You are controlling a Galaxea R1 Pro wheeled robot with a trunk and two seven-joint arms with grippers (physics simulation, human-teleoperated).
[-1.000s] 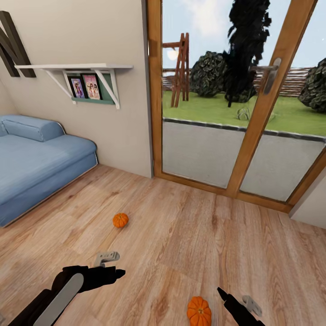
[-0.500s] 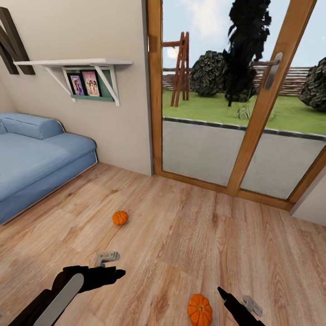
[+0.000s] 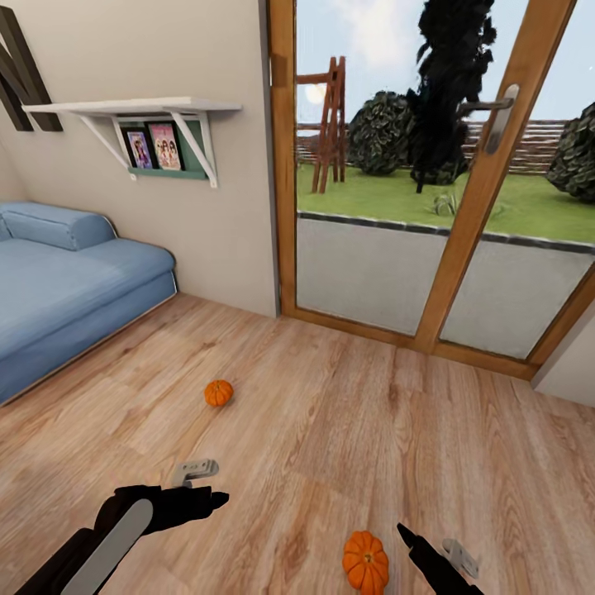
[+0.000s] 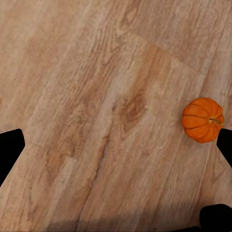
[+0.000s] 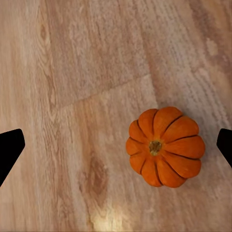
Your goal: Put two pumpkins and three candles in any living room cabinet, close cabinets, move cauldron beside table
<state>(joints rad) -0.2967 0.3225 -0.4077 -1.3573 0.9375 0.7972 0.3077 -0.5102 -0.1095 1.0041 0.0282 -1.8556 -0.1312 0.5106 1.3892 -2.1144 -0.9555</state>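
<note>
Two orange ribbed pumpkins lie on the wooden floor. The farther pumpkin (image 3: 218, 392) sits ahead of my left gripper (image 3: 216, 497). The nearer pumpkin (image 3: 365, 562) lies just left of my right gripper (image 3: 405, 533). In the right wrist view a pumpkin (image 5: 164, 146) sits stem up below the open right gripper (image 5: 116, 147), nearer one fingertip (image 5: 225, 145). The left wrist view has a pumpkin (image 4: 203, 120) close to one fingertip (image 4: 225, 147) of the open left gripper (image 4: 116, 150). Neither gripper holds anything. The candles, cabinet, cauldron and table are out of view.
A blue sofa (image 3: 66, 289) stands at the left against the wall, under a white shelf (image 3: 132, 107) with framed photos. A wood-framed glass door (image 3: 463, 248) to the garden closes the far side. Open floor (image 3: 330, 430) lies between.
The whole picture has shifted slightly upward, so the camera moved. Both arms keep the same pose in the picture, and the pumpkins have not rolled.
</note>
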